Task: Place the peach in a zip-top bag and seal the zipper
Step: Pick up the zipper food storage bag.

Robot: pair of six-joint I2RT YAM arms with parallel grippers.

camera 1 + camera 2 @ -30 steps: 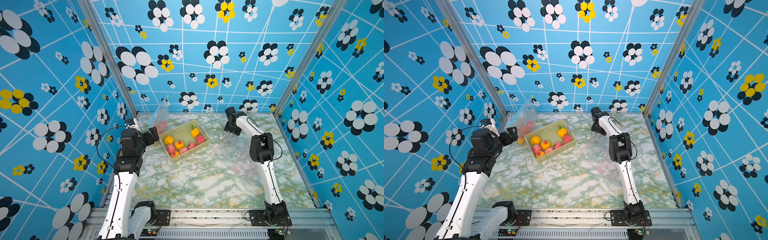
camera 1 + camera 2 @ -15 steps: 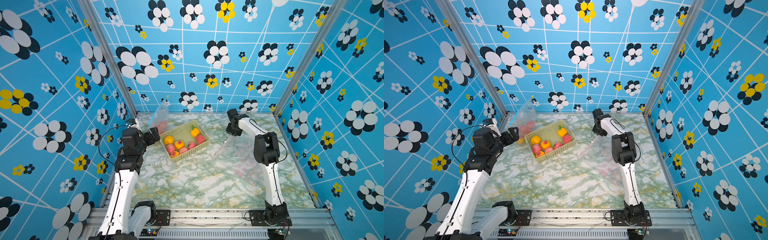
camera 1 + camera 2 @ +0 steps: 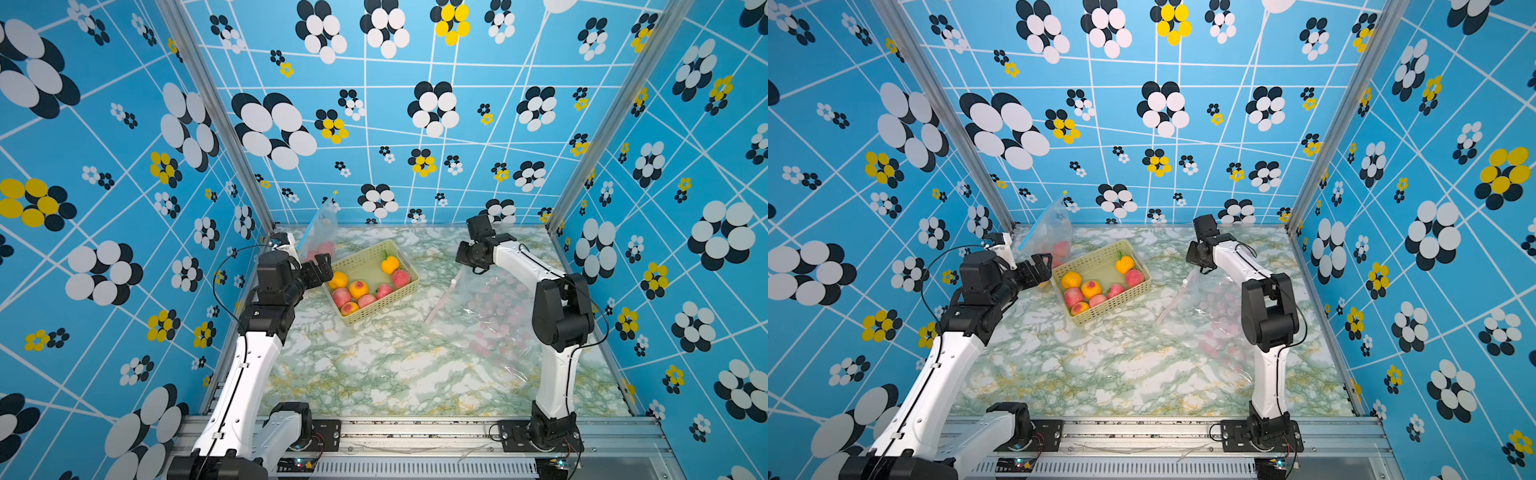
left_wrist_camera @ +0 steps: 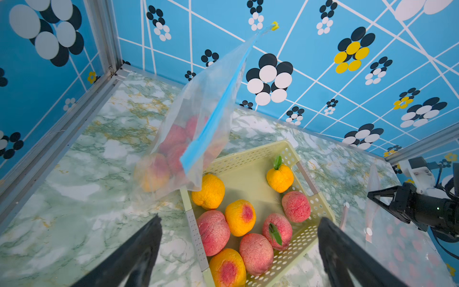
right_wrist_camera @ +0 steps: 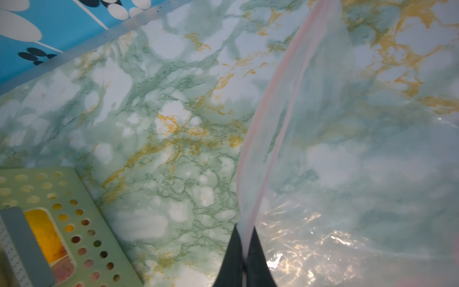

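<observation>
Peaches lie in the yellow basket at centre frame in both top views. The right gripper is clamped on the mouth edge of the zip-top bag, right of the basket. The left gripper hovers over the fruit, jaws spread. Step in hand: holding the bag for loading. Next, the left gripper must descend onto one peach.

Near half of the tabletop is left bare. Far-left corner is blocked by the basket and the filled bag stood just behind it. Right side is covered by the spread zip-top bag; a bare strip is left between bag and basket.
</observation>
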